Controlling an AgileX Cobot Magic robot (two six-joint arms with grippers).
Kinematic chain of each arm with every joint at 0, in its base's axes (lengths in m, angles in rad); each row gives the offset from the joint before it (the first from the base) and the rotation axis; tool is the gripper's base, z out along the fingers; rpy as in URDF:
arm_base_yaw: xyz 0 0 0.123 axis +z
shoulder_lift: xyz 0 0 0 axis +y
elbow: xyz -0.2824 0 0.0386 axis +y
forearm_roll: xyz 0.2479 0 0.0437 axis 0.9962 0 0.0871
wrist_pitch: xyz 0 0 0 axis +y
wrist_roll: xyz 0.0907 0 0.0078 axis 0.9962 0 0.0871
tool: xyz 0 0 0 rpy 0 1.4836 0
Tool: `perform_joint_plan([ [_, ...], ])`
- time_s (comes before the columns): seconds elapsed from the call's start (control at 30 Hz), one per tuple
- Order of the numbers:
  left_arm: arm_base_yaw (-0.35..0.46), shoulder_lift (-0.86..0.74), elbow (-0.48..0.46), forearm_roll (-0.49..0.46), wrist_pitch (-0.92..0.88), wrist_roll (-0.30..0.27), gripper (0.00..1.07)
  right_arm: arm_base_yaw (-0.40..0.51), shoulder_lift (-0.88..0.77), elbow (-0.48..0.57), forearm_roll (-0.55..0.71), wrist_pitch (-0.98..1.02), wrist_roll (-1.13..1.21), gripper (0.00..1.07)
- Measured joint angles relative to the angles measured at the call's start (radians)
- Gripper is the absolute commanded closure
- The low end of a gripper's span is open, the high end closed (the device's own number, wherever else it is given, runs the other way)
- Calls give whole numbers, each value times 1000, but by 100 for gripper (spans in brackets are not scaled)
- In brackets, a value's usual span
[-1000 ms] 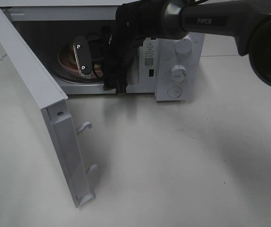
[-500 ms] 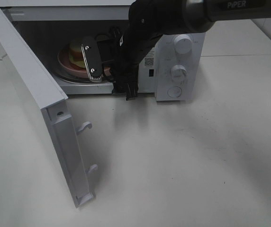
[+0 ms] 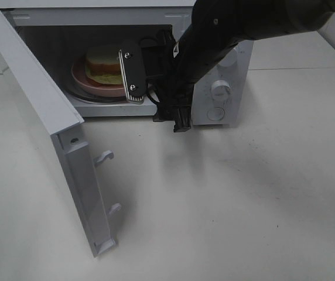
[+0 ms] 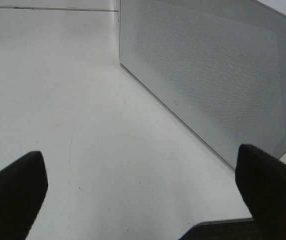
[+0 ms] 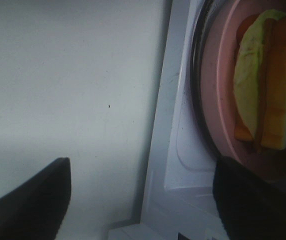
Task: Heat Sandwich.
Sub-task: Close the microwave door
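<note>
As right pincer (image 5: 142,202) withdraws, sandwich (image 3: 104,63) uncovered

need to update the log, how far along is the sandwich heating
Done: the microwave door stands open, and the sandwich on its pink plate sits inside. In hand: the right gripper is at the cavity mouth, open and empty. Left: shut the door, whose outer face the open left gripper looks at, then turn a dial to start heating.
</note>
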Motion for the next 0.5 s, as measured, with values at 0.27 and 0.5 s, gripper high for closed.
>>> perform_joint_plan([
  [0.27, 0, 0, 0, 0, 0, 0, 10, 0, -115, 130, 0, -24, 39, 31],
  [0.5, 0, 0, 0, 0, 0, 0, 10, 0, -245, 268, 0, -24, 106, 31],
])
